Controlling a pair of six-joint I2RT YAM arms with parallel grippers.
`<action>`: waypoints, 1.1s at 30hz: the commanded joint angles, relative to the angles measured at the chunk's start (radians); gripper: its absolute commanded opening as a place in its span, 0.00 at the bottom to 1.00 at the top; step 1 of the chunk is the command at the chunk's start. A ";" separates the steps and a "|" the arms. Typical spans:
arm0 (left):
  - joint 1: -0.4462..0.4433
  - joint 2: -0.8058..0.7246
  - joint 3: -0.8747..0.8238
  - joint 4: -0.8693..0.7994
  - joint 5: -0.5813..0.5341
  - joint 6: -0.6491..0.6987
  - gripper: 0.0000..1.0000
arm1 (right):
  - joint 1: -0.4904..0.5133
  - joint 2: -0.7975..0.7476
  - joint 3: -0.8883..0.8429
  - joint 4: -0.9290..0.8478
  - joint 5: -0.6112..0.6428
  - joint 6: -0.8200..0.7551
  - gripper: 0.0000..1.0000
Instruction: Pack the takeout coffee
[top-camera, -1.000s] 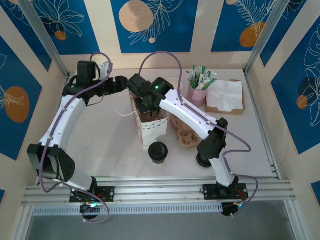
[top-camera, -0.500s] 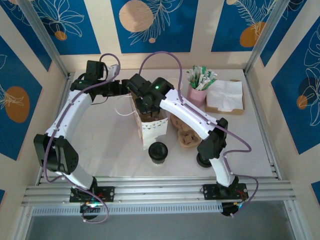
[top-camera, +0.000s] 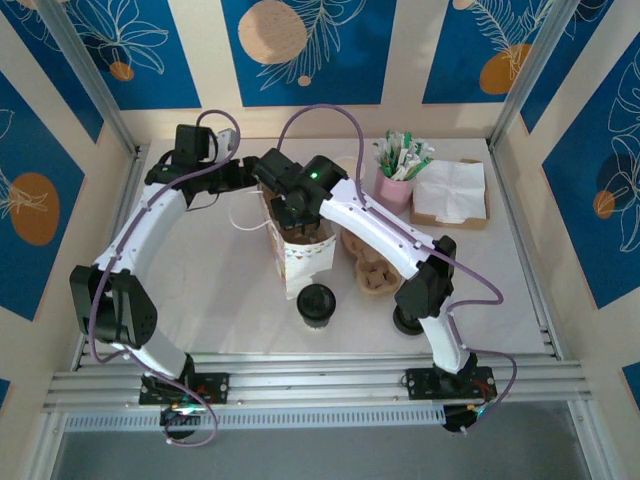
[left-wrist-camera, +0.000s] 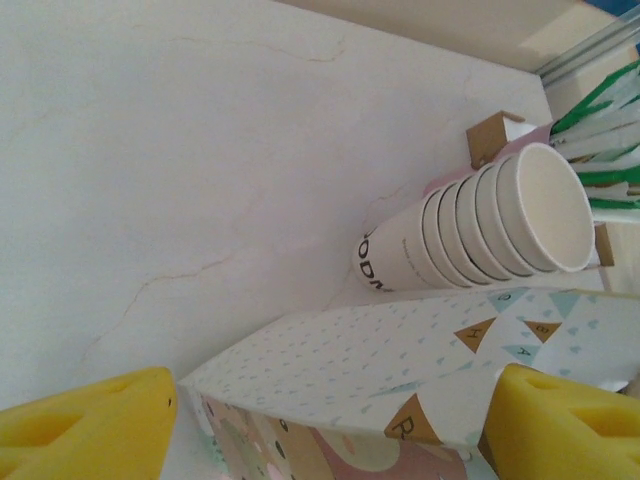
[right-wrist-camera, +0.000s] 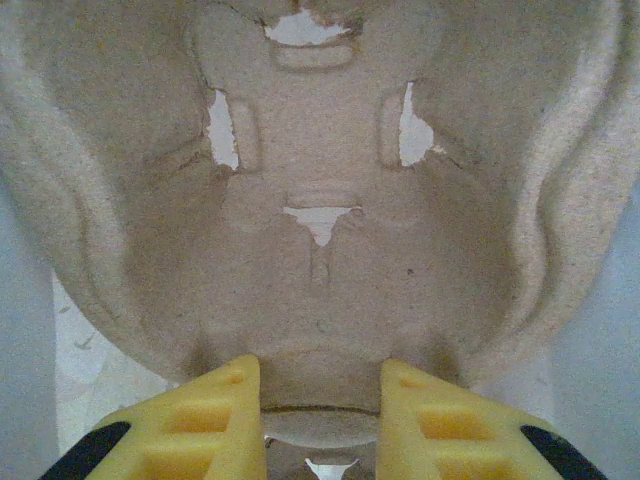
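The takeout coffee (top-camera: 316, 303), a small pale cup with a black lid, stands on the table just in front of the patterned gift bag (top-camera: 300, 255). My right gripper (right-wrist-camera: 322, 400) is shut on the rim of a brown pulp cup carrier (right-wrist-camera: 320, 200), and in the top view it (top-camera: 291, 214) holds that carrier (top-camera: 304, 236) in the bag's open mouth. My left gripper (left-wrist-camera: 338, 385) is open, its yellow fingers (left-wrist-camera: 90, 425) wide apart on either side of the gift bag's upper edge (left-wrist-camera: 400, 370). From above it (top-camera: 252, 172) sits at the bag's back left corner.
A stack of cream paper cups (left-wrist-camera: 490, 225) stands upright behind the bag. More pulp carriers (top-camera: 372, 266) are piled right of the bag. A pink cup of stirrers (top-camera: 398, 185) and a box of napkins (top-camera: 450, 192) stand at the back right.
My left arm has come down a little by the bag, and its jaws have spread a little wider. The right arm, the carrier and the coffee have stayed put.
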 joint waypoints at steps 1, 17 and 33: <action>-0.005 -0.027 -0.037 0.052 -0.044 -0.036 0.79 | 0.011 -0.031 -0.010 -0.044 -0.049 -0.017 0.28; -0.004 -0.094 -0.178 0.230 -0.065 -0.185 0.79 | 0.007 -0.014 0.028 -0.077 -0.035 -0.016 0.28; -0.041 -0.145 -0.234 0.271 -0.065 -0.219 0.81 | -0.012 -0.004 0.040 -0.090 -0.043 -0.025 0.28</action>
